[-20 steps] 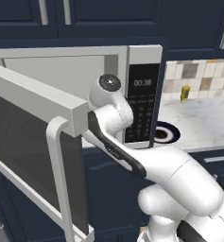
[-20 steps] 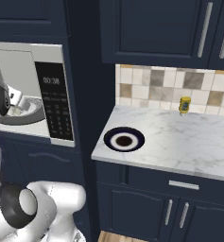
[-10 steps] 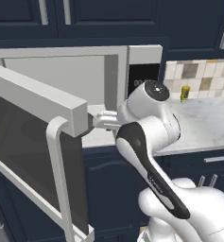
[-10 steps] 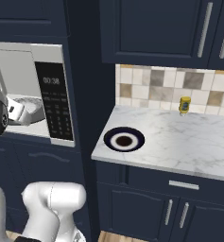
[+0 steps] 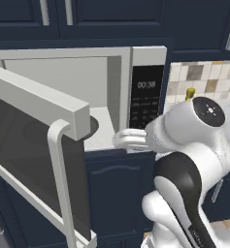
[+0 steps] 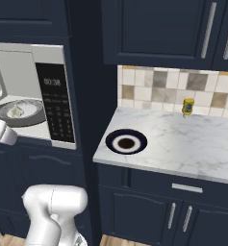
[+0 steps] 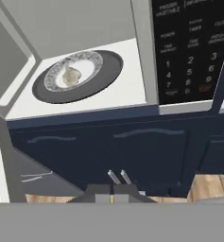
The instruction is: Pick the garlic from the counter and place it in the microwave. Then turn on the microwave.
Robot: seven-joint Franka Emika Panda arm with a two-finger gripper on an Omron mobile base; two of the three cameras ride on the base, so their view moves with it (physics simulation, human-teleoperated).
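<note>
Fingers (image 7: 119, 177) pressed together, holding nothing; garlic (image 7: 71, 74) lies inside the microwave (image 7: 142, 56).

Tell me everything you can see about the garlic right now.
The garlic is a small pale, off-white bulb with a pointed tip. It rests on a light patterned plate that sits on the dark round turntable inside the open microwave. It looks whole. Nothing else touches it. In the right base view it shows as a pale lump on the same plate. The gripper is shut and well clear of it, outside the microwave.
</note>
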